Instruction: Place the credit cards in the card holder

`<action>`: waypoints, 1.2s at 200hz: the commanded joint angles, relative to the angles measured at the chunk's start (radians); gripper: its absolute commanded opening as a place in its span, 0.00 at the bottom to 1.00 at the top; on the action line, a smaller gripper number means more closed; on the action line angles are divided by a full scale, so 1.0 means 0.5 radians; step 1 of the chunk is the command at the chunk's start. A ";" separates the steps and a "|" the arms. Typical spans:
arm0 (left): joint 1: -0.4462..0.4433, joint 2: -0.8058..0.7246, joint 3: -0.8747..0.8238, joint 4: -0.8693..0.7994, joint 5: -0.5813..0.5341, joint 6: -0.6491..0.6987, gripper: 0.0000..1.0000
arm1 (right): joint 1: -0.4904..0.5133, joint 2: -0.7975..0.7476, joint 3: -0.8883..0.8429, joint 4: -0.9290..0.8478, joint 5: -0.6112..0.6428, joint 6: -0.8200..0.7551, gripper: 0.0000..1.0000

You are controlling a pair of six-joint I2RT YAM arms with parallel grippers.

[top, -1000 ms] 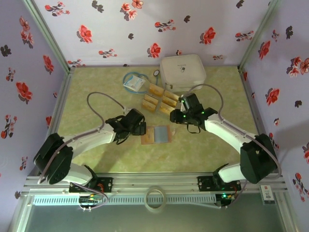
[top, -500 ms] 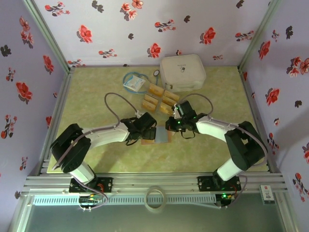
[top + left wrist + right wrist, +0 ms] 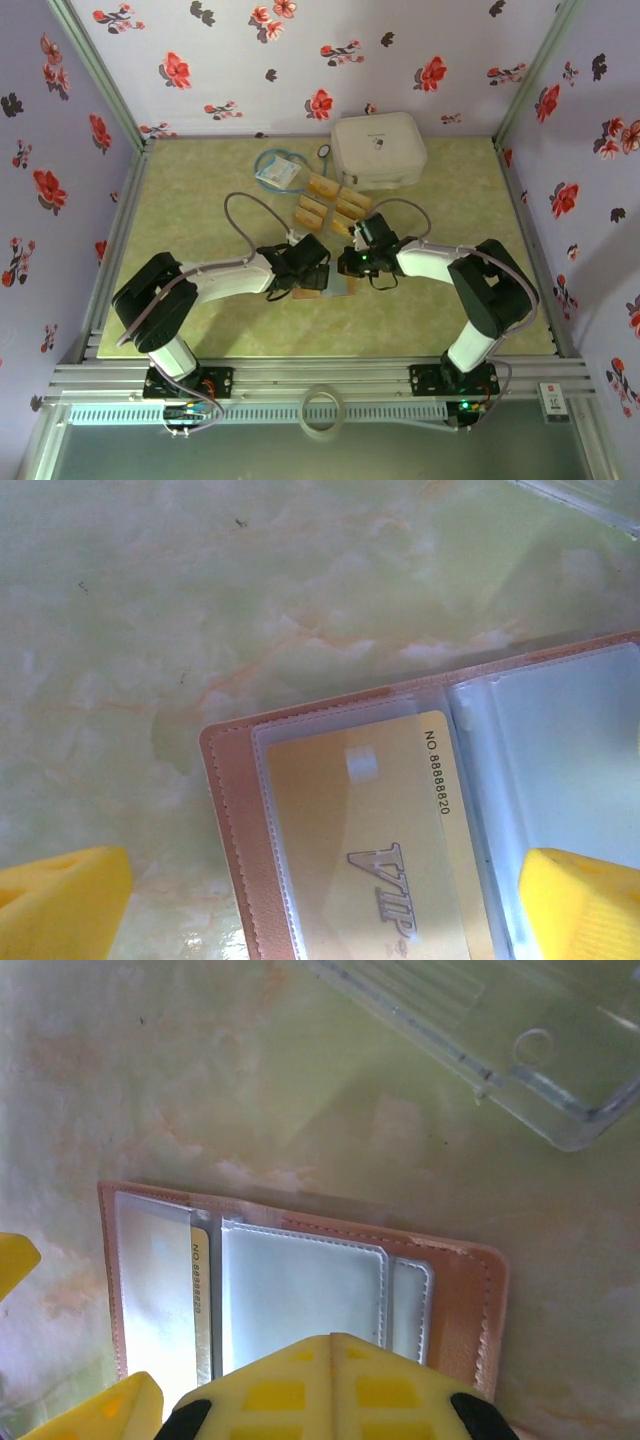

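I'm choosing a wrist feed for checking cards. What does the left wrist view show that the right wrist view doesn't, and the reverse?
Only the left wrist view: the VIP-lettered face of a flat golden-tan credit card, sleeved in the open reddish-brown folding card holder, between the left gripper's wide-open yellow fingers. Only the right wrist view: the holder's right half with its silvery-grey sleeves and stitched edge, and the right gripper shut over them. Both: the holder on the green marbled table, and that card's printed number strip.
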 commanded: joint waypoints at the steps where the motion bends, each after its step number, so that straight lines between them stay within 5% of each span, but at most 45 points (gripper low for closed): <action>1: -0.028 0.023 0.039 0.040 -0.003 -0.020 1.00 | 0.037 0.055 0.032 0.045 -0.031 0.028 0.00; 205: -0.051 -0.008 -0.252 0.271 0.010 -0.047 1.00 | 0.094 0.081 0.072 0.076 -0.047 0.093 0.00; 240: -0.053 -0.010 -0.281 0.281 0.012 -0.064 1.00 | 0.067 -0.076 0.102 -0.013 0.027 0.084 0.36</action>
